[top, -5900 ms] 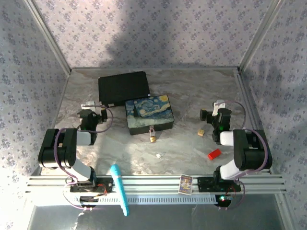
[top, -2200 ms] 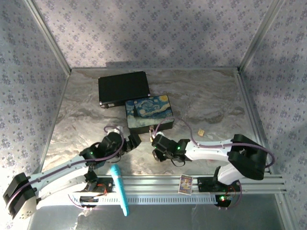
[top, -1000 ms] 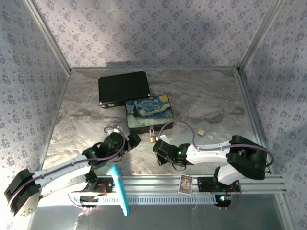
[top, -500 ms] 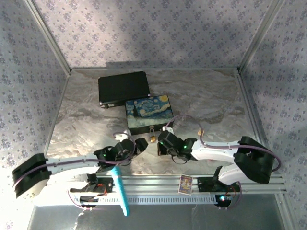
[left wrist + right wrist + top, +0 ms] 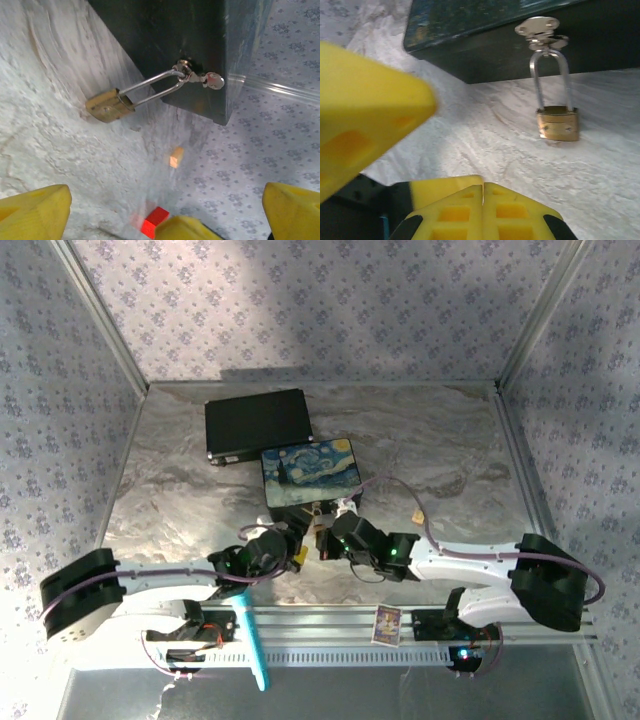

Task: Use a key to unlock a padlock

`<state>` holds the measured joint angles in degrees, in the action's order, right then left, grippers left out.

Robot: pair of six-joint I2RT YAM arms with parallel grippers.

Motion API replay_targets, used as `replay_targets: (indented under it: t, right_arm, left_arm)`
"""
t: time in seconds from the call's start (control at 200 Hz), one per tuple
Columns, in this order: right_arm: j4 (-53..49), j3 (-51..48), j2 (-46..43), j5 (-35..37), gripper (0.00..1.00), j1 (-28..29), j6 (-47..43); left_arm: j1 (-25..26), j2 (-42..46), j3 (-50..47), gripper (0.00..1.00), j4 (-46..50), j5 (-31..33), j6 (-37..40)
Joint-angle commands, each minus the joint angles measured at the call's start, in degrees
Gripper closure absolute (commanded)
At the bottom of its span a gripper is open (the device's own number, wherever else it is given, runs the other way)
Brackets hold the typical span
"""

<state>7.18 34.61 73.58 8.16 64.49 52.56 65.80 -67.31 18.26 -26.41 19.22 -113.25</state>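
The brass padlock (image 5: pixel 109 106) lies on the marble in front of the painted box (image 5: pixel 310 475). Its silver shackle (image 5: pixel 550 75) runs through the box's hasp (image 5: pixel 540 27). My left gripper (image 5: pixel 165 202) is open just short of the padlock, and its yellow fingers (image 5: pixel 30 212) stand wide apart. My right gripper (image 5: pixel 482 187) is shut, its pads pressed flat together, and points at the padlock (image 5: pixel 558 125) from close by. No key shows between the pads or on the table. From above, the left gripper (image 5: pixel 297 544) and the right gripper (image 5: pixel 322 537) meet at the box's front edge.
A tan cube (image 5: pixel 175 156) and a red block (image 5: pixel 154 221) lie to the right of the padlock. A black case (image 5: pixel 257 423) sits behind the painted box. A blue pen (image 5: pixel 250 635) rests on the front rail. The left gripper's blurred finger (image 5: pixel 370 115) crowds the right wrist view.
Both arms unfolded from the sides. The right gripper dropped onto the spot where the key lay, then moved up to the padlock. The left gripper slid right to meet it.
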Motion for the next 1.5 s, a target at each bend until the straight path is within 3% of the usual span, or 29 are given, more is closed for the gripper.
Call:
replay_targets:
  t: [0.0,0.255,0.35,0.505,0.825,1.129,1.239,1.299,1.364,1.389,1.434,1.494]
  right_arm:
    - [6.52,-0.71,-0.04,0.95,0.98,1.54,1.15]
    - [9.55,-0.06,1.69,1.96,0.98,2.64,-0.42]
    - [10.11,-0.57,1.45,2.15,0.99,2.85,-0.13]
    - [8.77,-2.25,-1.09,3.61,0.99,3.88,0.63]
    - [8.99,-3.31,-1.48,3.17,0.99,3.89,1.06]
    - [8.89,-2.82,-1.46,2.46,0.98,3.32,0.88]
    - [9.03,-2.59,-1.5,2.02,0.97,3.15,0.45]
    - [9.61,-3.04,-2.17,1.77,0.83,3.02,-0.06]
    - [10.01,-4.16,-3.72,0.33,0.37,1.74,-0.09]
    - [10.69,-4.84,-4.47,-1.25,0.25,0.84,0.11]
    - [12.66,-6.1,-5.83,-4.94,0.18,-1.84,0.27]
    - [16.34,-7.43,-6.92,-11.64,0.17,-5.81,-1.29]
  left_arm:
    - [0.56,-2.54,0.27,0.02,-10.48,-2.08,-6.65]
    - [0.64,-2.61,-0.4,0.01,-14.31,-4.56,-7.98]
    - [0.64,0.03,-1.79,0.15,-13.0,-2.34,-7.69]
    - [0.57,7.62,-2.94,0.34,-2.74,0.89,-7.27]
    - [-0.32,12.85,-5.2,0.74,0.62,1.5,-6.73]
    - [-0.92,14.59,-5.22,1.0,3.24,0.31,-4.81]
    - [-1.2,14.79,-4.51,1.0,4.75,-0.03,-3.09]
    - [-1.5,15.72,-3.67,1.0,6.75,0.27,-0.19]
    - [-2.55,16.86,-1.82,1.0,8.88,1.14,7.59]
    - [-3.32,17.22,-0.75,1.0,10.53,1.24,11.65]
    - [-4.74,17.68,1.02,1.0,12.76,0.82,18.52]
    - [-6.67,17.67,0.7,1.0,8.27,-0.49,27.11]
